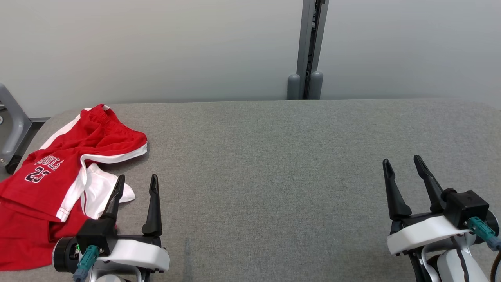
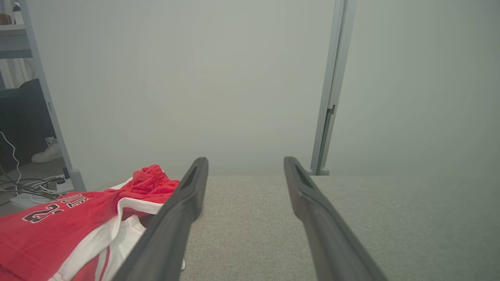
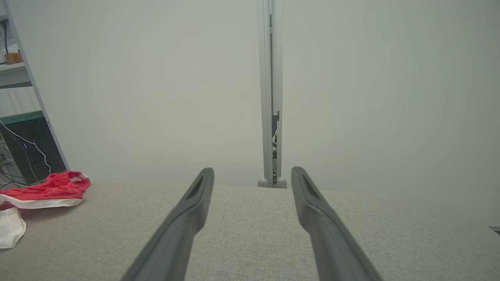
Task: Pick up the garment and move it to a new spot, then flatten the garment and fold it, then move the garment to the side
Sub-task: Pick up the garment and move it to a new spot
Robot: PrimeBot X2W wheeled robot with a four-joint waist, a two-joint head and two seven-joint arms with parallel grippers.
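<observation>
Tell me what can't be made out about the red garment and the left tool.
- Head view: the garment runs off the left edge, so its full outline is unseen.
- Head view: the left tool overlaps its white part; contact cannot be told.
- Head view: the printed number's last digit is partly lost in a fold.
- Right wrist view: the left edge cuts the garment.

Grey fabric table (image 1: 274,156) before pale partition wall (image 1: 156,47) with metal post (image 1: 309,47).

Soft even light, sharp pics
</observation>
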